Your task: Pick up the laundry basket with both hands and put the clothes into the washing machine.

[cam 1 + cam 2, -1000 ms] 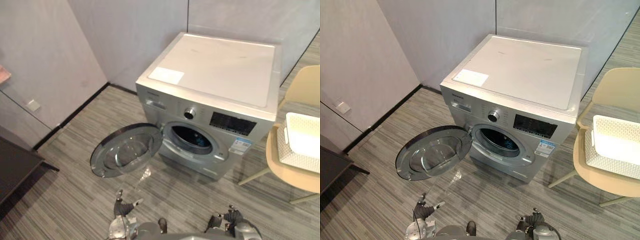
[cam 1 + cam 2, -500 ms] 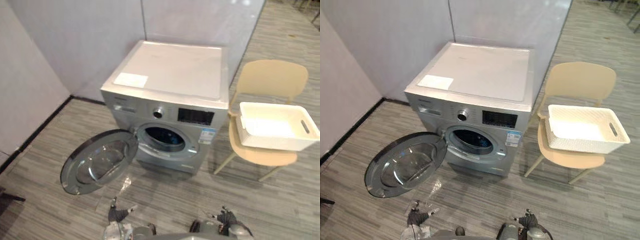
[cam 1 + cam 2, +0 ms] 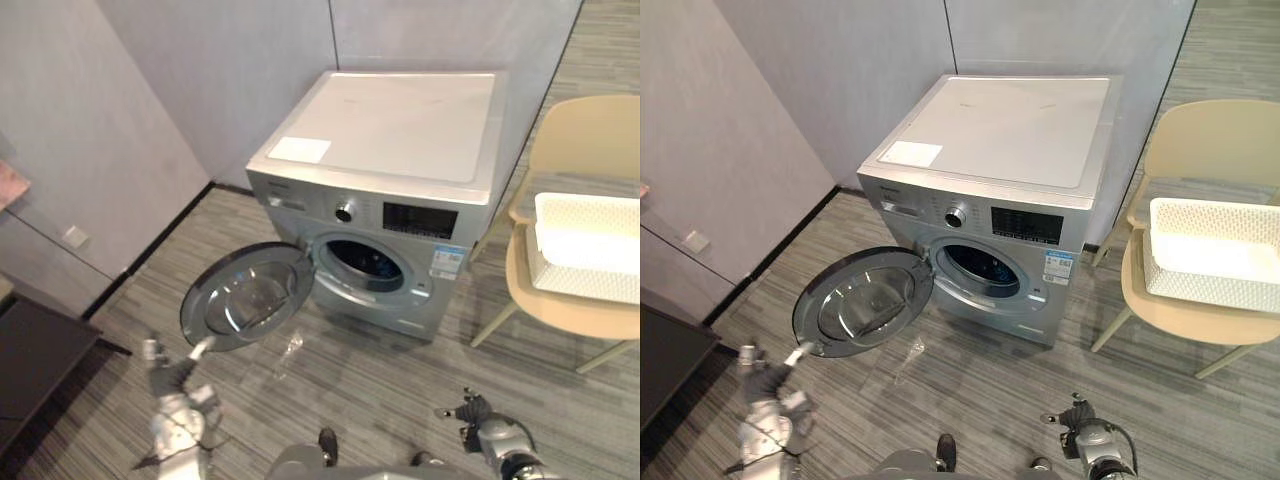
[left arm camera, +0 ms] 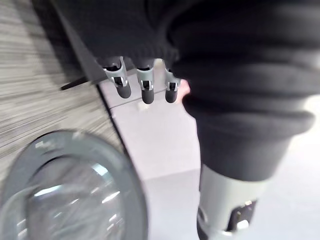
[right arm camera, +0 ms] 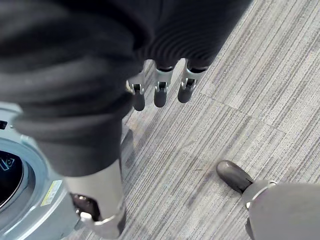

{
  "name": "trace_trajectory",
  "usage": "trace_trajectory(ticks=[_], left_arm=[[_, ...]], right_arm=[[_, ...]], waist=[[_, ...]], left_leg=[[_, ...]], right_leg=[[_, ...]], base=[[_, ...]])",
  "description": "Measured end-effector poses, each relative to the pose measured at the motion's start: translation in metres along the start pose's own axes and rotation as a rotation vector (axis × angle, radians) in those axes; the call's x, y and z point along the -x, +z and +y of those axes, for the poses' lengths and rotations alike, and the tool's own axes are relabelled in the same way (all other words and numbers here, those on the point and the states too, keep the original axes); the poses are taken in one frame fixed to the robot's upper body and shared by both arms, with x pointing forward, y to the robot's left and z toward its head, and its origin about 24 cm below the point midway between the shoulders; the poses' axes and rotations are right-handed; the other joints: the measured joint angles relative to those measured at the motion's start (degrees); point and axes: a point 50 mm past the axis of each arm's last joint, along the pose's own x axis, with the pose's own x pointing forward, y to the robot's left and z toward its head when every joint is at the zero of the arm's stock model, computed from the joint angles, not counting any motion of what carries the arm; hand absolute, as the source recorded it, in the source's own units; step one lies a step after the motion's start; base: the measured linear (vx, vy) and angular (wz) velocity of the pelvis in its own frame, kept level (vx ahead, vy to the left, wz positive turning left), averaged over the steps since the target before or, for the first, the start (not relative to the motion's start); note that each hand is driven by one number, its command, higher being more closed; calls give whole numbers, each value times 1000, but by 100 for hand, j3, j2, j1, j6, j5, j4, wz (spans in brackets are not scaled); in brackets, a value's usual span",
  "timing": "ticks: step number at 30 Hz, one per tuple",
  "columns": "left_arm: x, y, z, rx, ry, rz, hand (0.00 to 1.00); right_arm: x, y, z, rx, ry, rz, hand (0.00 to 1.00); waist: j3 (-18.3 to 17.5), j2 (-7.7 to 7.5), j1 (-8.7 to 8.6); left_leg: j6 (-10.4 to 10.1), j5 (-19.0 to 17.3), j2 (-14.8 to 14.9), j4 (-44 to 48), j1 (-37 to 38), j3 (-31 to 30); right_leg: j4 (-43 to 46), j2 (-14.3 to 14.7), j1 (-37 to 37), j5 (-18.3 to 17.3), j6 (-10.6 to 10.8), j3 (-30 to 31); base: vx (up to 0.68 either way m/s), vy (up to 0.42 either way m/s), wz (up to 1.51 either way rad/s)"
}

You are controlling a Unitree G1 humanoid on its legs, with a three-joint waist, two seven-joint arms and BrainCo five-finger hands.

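Note:
The silver washing machine [image 3: 385, 215] stands against the wall with its round door [image 3: 250, 297] swung open to the left. Something dark blue shows inside the drum [image 3: 368, 264]. The white lattice laundry basket [image 3: 1210, 290] sits on a beige chair [image 3: 1200, 140] to the machine's right. My left hand [image 3: 168, 378] hangs low at the left, just in front of the open door, with straight fingers [image 4: 145, 90] holding nothing. Low at the right, above the floor, my right hand [image 3: 475, 410] is relaxed and empty [image 5: 160, 92], well short of the chair.
A dark low table [image 3: 30, 350] stands at the far left by the wall. A small clear scrap [image 3: 290, 350] lies on the striped floor in front of the door. Open floor lies between me and the chair.
The camera has swung, so machine and chair sit further right than half a second ago. My left hand has moved out to the left, towards the open door.

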Motion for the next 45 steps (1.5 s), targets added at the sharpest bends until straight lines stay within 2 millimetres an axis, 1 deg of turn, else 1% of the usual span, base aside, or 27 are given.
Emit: trace_trajectory(ticks=[1,2,3,4,6,8,9,10,12,13,15,17,18,19,21,22,23,25,27,29,30,32,35,38,40,43,45], left_arm=[[-2,12,8,-14,45,-59,0],[-3,17,9,-19,56,-80,0],[-6,25,12,-40,82,-116,0],[-10,29,14,-46,107,-127,0],[-20,38,28,-70,198,-143,0],[-31,46,50,-145,314,-147,0],[-34,48,57,-171,344,-149,0],[-44,55,77,-266,419,-144,0],[-55,62,100,-331,494,-133,0],[-65,69,111,-344,526,-132,0],[-101,100,121,-334,535,-165,0],[-122,133,117,-258,525,-231,0],[-136,161,107,-215,496,-288,0],[-141,175,101,-186,478,-321,0],[-156,226,74,-89,385,-417,0],[-160,239,61,-46,338,-428,0],[-162,246,52,-25,309,-431,0],[-167,270,17,25,196,-440,0],[-166,289,-1,50,131,-459,0],[-163,318,-17,111,68,-490,0],[-161,327,-18,124,58,-504,0],[-150,367,-15,182,40,-581,0],[-138,398,-11,253,21,-644,0],[-135,407,-10,269,10,-660,0],[-133,414,-2,282,26,-676,0],[-136,409,12,299,57,-667,0],[-139,405,22,233,66,-668,0]], right_arm=[[1,-5,-4,12,2,13,0],[1,-9,-6,15,2,22,0],[3,-20,-8,18,7,49,0],[5,-27,-7,17,11,68,0],[8,-37,2,9,41,91,0],[11,-42,11,3,87,106,0],[11,-42,12,2,96,106,0],[11,-40,16,10,121,96,0],[11,-33,18,48,137,66,0],[11,-30,19,67,152,46,0],[11,-15,28,148,201,-17,0],[11,3,34,189,218,-90,0],[12,18,37,200,223,-145,0],[12,25,39,203,227,-174,0],[18,49,46,185,230,-285,0],[20,59,48,170,227,-329,0],[22,65,49,156,223,-355,0],[31,86,52,121,228,-460,0],[37,95,52,91,227,-516,0],[42,104,51,31,204,-567,0],[43,106,50,14,198,-575,0],[46,112,51,-28,192,-595,0],[47,112,51,-61,182,-599,0],[46,114,46,-106,155,-598,0],[47,113,46,-110,152,-601,0],[50,118,47,-115,156,-625,0],[51,119,47,-114,160,-630,0]], waist=[[-26,94,-13],[-47,170,-8],[-95,314,-23],[-141,374,-25],[-160,402,-24],[-162,399,-26],[-163,395,-27],[-168,332,-10],[-177,278,-9],[-181,238,-11],[-27,48,-15],[240,-172,-26],[458,-294,-23],[563,-410,-25],[941,-915,-21],[1060,-1071,-13],[1099,-1153,-18],[1302,-1466,-8],[1428,-1542,-12],[1617,-1617,-2],[1677,-1638,-4],[1839,-1770,-1],[2003,-1894,4],[2127,-1957,50],[2152,-1958,135],[2152,-1959,143],[2151,-1959,155]], left_leg=[[-62,-17,39,-188,101,-149],[-90,-35,56,-316,146,-224],[-203,-123,57,-575,211,-234],[-235,-161,41,-700,250,-249],[-141,-221,-6,-915,393,-251],[67,-396,-53,-1006,516,-229],[98,-445,-71,-1008,524,-208],[144,-490,-138,-1002,525,-72],[140,-528,-181,-993,499,36],[144,-532,-201,-960,424,76],[140,-532,-125,-800,93,163],[107,-511,9,-692,-207,269],[55,-474,124,-615,-394,349],[13,-448,190,-597,-503,419],[-154,-334,382,-581,-874,658],[-201,-302,459,-558,-1034,734],[-241,-273,499,-548,-1162,756],[-301,-230,603,-476,-1558,800],[-282,-142,720,-345,-1802,854],[-294,-92,872,-140,-2111,875],[-292,-93,901,-82,-2168,872],[-253,-80,1049,132,-2481,852],[-241,-108,1186,365,-2801,754],[-272,-132,1319,502,-3109,693],[-293,-147,1399,575,-3274,693],[-338,-232,1541,710,-3431,701],[-351,-276,1638,820,-3510,713]], right_leg=[[-87,-4,3,82,84,9],[-113,12,-18,121,120,1],[-195,20,-42,241,209,-41],[-299,20,1,334,264,-98],[-557,36,143,530,362,-144],[-863,68,280,752,441,-131],[-945,71,298,821,459,-110],[-1190,66,375,1029,500,-35],[-1396,60,373,1199,517,54],[-1505,59,353,1323,472,91],[-1393,107,-9,1385,393,197],[-1088,144,-385,1316,309,218],[-823,157,-637,1231,212,203],[-697,162,-772,1188,175,184],[-364,163,-1290,1049,70,105],[-322,168,-1442,1049,66,33],[-318,161,-1534,1050,66,-70],[-355,163,-1852,1119,-11,-340],[-379,239,-1992,1176,-79,-414],[-404,341,-2168,1235,-145,-472],[-420,368,-2189,1235,-155,-486],[-462,497,-2358,1278,-254,-547],[-469,612,-2484,1245,-300,-656],[-469,722,-2678,1235,-315,-736],[-467,790,-2800,1191,-373,-738],[-469,898,-2900,1168,-343,-725],[-477,975,-2945,1113,-261,-693]], base=[[-12,147,-14],[16,231,-3],[30,242,10],[21,235,14],[10,137,7],[-11,119,-5],[-35,157,-24],[-61,144,-33],[-43,87,-32],[-77,40,-22],[-119,22,-25],[-151,-52,-12],[-236,-107,3],[-201,-111,12],[-158,-133,9],[-127,-128,1],[-108,-103,-5],[-62,-77,-10],[-24,-67,-5],[16,-69,-6],[74,-67,-10],[102,-55,-7],[88,-22,4],[106,-4,-2],[111,0,-7],[84,3,-15],[78,11,-17]])
